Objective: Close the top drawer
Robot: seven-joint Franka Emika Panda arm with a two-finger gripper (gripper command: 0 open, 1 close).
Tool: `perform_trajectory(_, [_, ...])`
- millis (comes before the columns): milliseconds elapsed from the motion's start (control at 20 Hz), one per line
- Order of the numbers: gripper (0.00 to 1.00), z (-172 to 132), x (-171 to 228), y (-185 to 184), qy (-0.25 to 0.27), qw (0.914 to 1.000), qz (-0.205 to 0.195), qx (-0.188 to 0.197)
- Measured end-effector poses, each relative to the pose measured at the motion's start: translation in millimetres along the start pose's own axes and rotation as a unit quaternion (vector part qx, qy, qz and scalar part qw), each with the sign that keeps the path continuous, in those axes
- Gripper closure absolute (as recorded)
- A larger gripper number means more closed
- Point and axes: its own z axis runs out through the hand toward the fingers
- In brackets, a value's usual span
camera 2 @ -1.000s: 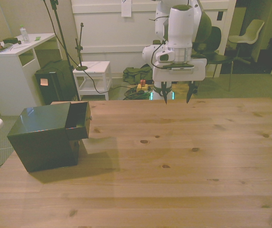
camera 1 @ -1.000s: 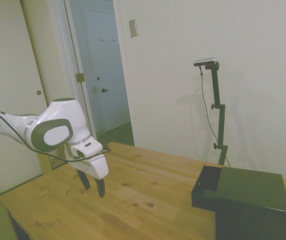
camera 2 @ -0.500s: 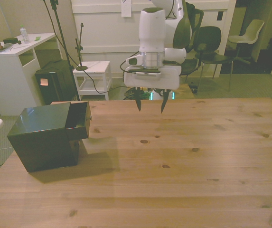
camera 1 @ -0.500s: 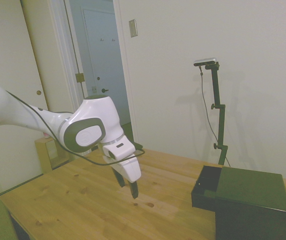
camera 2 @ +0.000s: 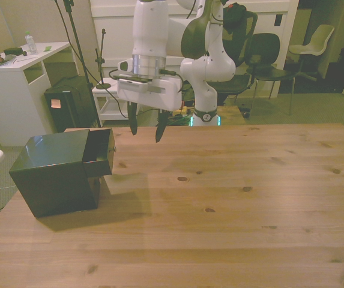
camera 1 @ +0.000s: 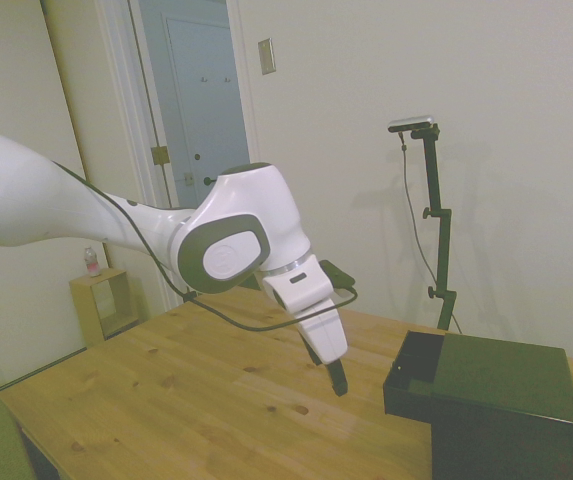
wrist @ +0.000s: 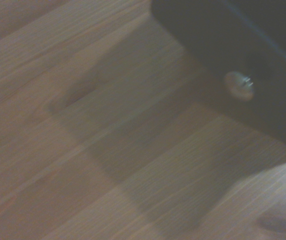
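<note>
The top drawer (camera 2: 101, 152) is standing pulled out of the black cabinet (camera 2: 54, 174), which is sitting near the edge of the tabletop (camera 2: 232, 204) on the front view's left. In the side view the drawer (camera 1: 413, 378) is jutting from the cabinet body toward the arm, its shallow tray open to the top. A small silvery knob (wrist: 239, 83) is showing on the drawer front in the wrist view, blurred but plain enough, with the drawer's shadow lying on the wood beneath it.

The hand (camera 2: 144, 126) is hanging above the tabletop just beside the drawer front, not touching it, with its two dark fingers (camera 2: 132, 122) spread wide and holding nothing. In the side view the hand (camera 1: 337, 378) is tilting down toward the drawer, with a gap between its tip and the front panel.

The step in hand looks like the approach: the arm is getting lined up in front of the open drawer, and the push has not begun. The next move probably calls for bringing the fingers level with the drawer front, meeting it squarely near the knob, and pressing straight toward the cabinet so the tray slides in rather than the light cabinet skidding along the wood.
</note>
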Motion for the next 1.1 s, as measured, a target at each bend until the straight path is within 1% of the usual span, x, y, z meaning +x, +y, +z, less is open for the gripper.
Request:
perform_trajectory(150, [1.00,7.9,19.9,-5.7,0.006,0.9998,0.020,-0.004])
perform_trajectory(250, [1.00,10.2,26.3,-10.4,0.009,0.9996,0.027,-0.004])
perform_trajectory(700, [1.00,10.1,23.1,-18.5,0.007,0.9997,0.024,-0.009])
perform_trajectory(1100, [1.00,7.2,30.5,-14.8,0.004,0.9992,0.035,-0.018])
